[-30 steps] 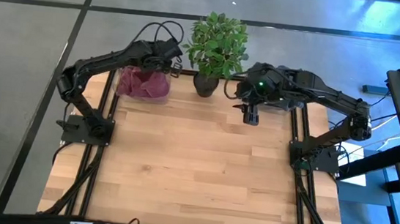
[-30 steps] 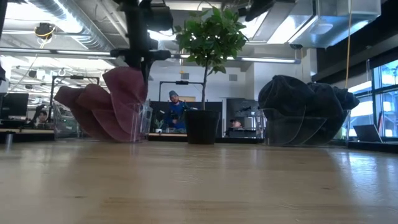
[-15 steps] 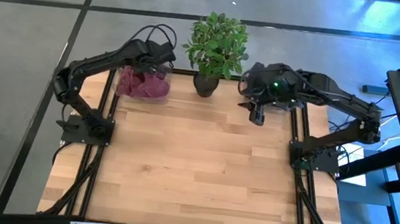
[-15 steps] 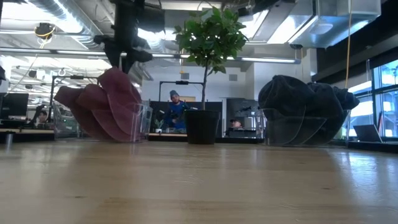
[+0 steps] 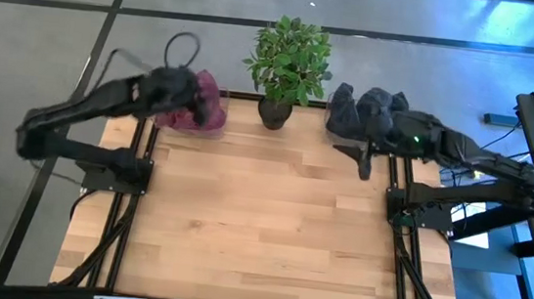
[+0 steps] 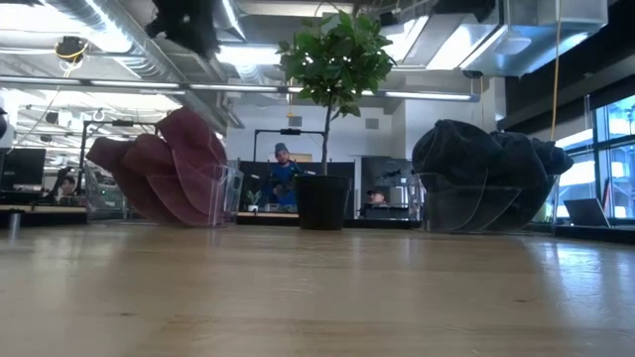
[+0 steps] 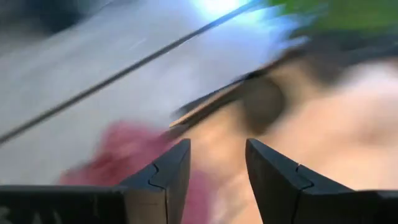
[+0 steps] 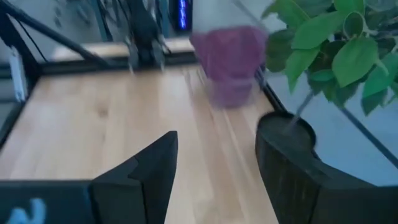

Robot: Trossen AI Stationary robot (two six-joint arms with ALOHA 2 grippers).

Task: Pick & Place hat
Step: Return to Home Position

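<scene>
Maroon hats (image 5: 207, 112) are stacked upright in a clear bin (image 6: 220, 193) at the table's far left. They also show in the low view (image 6: 164, 169). Dark hats (image 5: 361, 110) fill a clear bin at the far right, and the low view shows them too (image 6: 486, 171). My left gripper (image 5: 193, 103) hovers high over the left side of the maroon bin, open and empty (image 7: 217, 146). My right gripper (image 5: 364, 167) hangs just in front of the dark hats, open and empty (image 8: 214, 134).
A potted plant (image 5: 290, 59) in a black pot (image 6: 322, 203) stands between the two bins at the far edge. The wooden tabletop (image 5: 259, 227) stretches bare toward the near edge. People and desks show in the room beyond the table.
My left gripper has risen from just above the maroon hats and swung fast toward the table's left. My right gripper has drawn back toward the right and slightly nearer, uncovering the dark hats in the high view. The hats stay in their bins.
</scene>
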